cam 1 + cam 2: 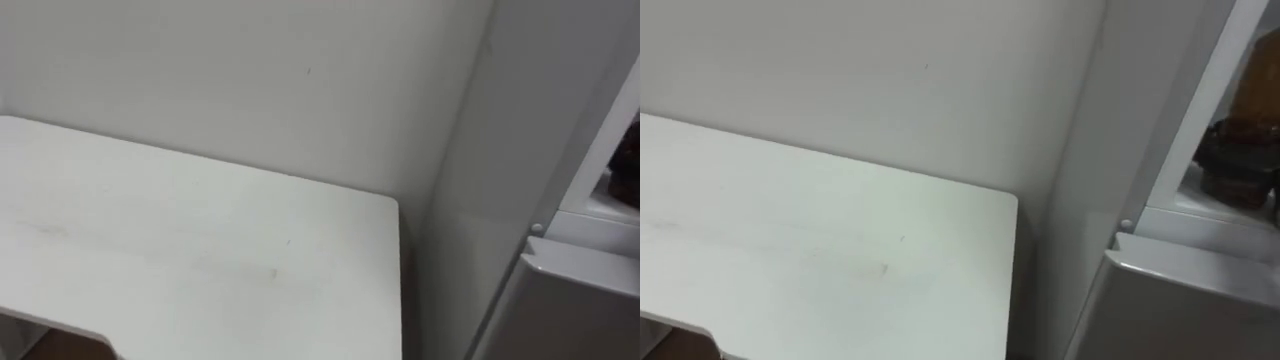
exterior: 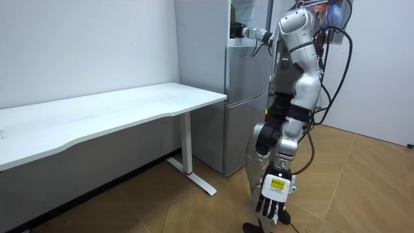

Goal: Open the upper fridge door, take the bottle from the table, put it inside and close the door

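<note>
The step in hand is judged to be the setting down of the bottle (image 1: pixel 1252 90). It is seen as an amber shape inside the open upper compartment of the fridge (image 2: pixel 246 97), just above a dark mass that is taken to be the right hand (image 1: pixel 1238 165). Whether the bottle is gripped there cannot be told, because this corner is blurred. To do the step well, the bottle should be kept upright and lowered until its base is fully carried by the white ledge (image 1: pixel 1210 215). Only then should the hold be loosened and the arm drawn straight back. The left hand (image 2: pixel 275 194) hangs beside the leg with relaxed, nearly straight fingers, and nothing is held in it.

By the room view it is shown that the robot stands close before the fridge with its right arm stretched into the compartment, but the bottle cannot be made out there. The bottle's colour is given by the right eye view, and the white table (image 1: pixel 200 250) is shown closely.
</note>
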{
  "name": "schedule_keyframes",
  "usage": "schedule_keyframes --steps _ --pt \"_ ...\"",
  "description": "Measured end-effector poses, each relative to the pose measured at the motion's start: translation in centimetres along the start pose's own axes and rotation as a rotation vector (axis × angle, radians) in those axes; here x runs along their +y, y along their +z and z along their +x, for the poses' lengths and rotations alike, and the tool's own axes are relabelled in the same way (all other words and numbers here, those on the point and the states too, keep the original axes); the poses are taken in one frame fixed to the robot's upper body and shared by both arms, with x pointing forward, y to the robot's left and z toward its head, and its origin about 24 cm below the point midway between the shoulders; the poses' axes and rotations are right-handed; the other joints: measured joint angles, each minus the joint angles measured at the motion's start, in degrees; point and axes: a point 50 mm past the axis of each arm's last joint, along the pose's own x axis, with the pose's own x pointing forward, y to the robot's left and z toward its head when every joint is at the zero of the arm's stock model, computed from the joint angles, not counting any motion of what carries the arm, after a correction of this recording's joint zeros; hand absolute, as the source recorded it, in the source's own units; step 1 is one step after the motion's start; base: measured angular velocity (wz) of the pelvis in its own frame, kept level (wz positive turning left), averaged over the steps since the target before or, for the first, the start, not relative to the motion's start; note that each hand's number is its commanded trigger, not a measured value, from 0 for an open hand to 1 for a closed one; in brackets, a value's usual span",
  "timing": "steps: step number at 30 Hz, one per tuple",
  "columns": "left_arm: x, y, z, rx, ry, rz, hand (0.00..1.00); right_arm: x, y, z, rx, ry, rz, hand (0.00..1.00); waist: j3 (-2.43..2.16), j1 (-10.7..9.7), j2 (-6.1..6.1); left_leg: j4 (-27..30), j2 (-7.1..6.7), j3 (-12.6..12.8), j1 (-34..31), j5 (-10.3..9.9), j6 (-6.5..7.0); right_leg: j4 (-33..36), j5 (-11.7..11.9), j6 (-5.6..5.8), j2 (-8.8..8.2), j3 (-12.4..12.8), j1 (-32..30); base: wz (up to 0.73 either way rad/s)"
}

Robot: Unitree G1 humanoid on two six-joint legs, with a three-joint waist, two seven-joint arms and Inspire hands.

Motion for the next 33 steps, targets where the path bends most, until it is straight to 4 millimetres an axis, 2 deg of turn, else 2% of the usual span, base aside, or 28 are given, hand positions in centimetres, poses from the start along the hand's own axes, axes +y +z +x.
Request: schedule_keyframes --steps 3,4,6,8,9,10,15,19,21,25,29,33 --pt "0.0 -0.2 0.0 0.006 -0.005 -0.019 0.0 0.3 -0.8 0.1 0.03 0.009 -0.001 1.0 0.25 0.6 0.37 0.0 0.2 -0.6 0.9 0.0 -0.01 -0.1 0.0 0.03 -0.06 -0.9 1.2 0.09" --pt "0.0 -0.1 0.0 0.006 -0.004 -0.019 0.0 0.3 -1.0 0.1 0.032 0.008 -0.005 1.0 0.48 0.8 0.64 0.0 0.31 -0.7 0.8 0.0 -0.03 -0.3 0.0 0.03 -0.07 -1.2 1.4 0.04" --pt "0.0 -0.2 0.0 0.011 -0.002 -0.02 0.0 0.2 -1.3 0.2 0.036 0.001 -0.01 1.0 0.48 1.3 0.51 0.0 0.26 -0.7 0.4 -0.1 -0.07 -0.8 0.0 0.03 -0.04 -1.4 1.5 0.0" --pt "0.1 -0.4 -0.1 0.017 0.002 -0.02 0.0 -0.1 -1.5 0.2 0.038 -0.009 -0.009 0.56 0.48 1.7 0.57 0.6 0.22 -1.0 -0.2 -0.1 -0.09 -1.0 0.0 0.02 0.0 -1.5 1.4 0.06" --pt "0.1 -0.4 -0.1 0.017 0.003 -0.02 0.0 -0.2 -1.5 0.2 0.035 -0.02 -0.008 0.04 0.51 1.6 0.69 1.3 0.18 -1.6 -1.1 -0.2 -0.09 -1.0 0.0 0.01 0.02 -2.0 1.2 0.16" --pt "0.2 -0.3 -0.1 0.016 0.004 -0.019 0.0 -0.2 -1.5 0.2 0.031 -0.029 -0.007 0.0 0.51 1.6 0.69 1.7 0.13 -1.9 -1.5 -0.2 -0.09 -1.0 0.0 0.0 0.01 -2.3 1.0 0.22" --pt "1.1 0.1 -0.1 0.007 0.018 0.007 0.0 -0.9 -2.5 0.5 0.024 -0.09 -0.024 0.0 0.61 3.4 0.78 3.5 0.46 -2.5 -3.5 -0.2 -0.22 -1.1 0.2 -0.44 0.31 -2.7 -0.2 0.05" --pt "1.6 0.5 -0.1 0.001 0.022 0.016 0.0 -0.9 -2.5 0.9 0.019 -0.116 -0.028 0.0 0.65 4.3 0.77 5.4 0.72 -2.6 -6.1 -0.2 -0.47 -2.2 0.6 -1.72 0.7 -2.6 -1.6 0.0" --pt "1.8 0.6 -0.2 -0.004 0.024 0.009 0.0 -1.0 -2.7 1.0 0.02 -0.127 -0.035 0.0 0.66 4.6 0.78 5.8 0.94 -2.6 -6.4 -0.3 -0.6 -2.2 0.6 -1.74 0.93 -2.5 -1.7 0.0" --pt "1.6 1.3 -0.2 -0.026 0.02 0.029 0.0 -0.9 -2.9 1.0 0.017 -0.127 -0.051 0.0 0.66 4.8 0.78 6.2 1.26 -2.5 -6.7 -0.2 -0.84 -2.2 0.4 -1.62 1.19 -2.7 -1.8 0.0" --pt "1.4 3.0 -0.2 -0.08 0.015 0.043 0.0 -0.5 -2.7 1.0 -0.002 -0.108 -0.057 0.0 0.66 4.7 0.78 6.3 1.53 -2.6 -7.3 0.0 -1.11 -2.2 0.8 -2.35 1.41 -2.7 -2.4 -0.02" --pt "1.3 3.6 -0.2 -0.099 0.009 0.071 0.0 -0.5 -2.8 1.0 -0.002 -0.09 -0.065 0.0 0.65 4.6 0.77 6.8 1.67 -2.7 -7.4 -0.2 -1.24 -2.2 0.7 -2.4 1.52 -2.7 -2.4 0.0"
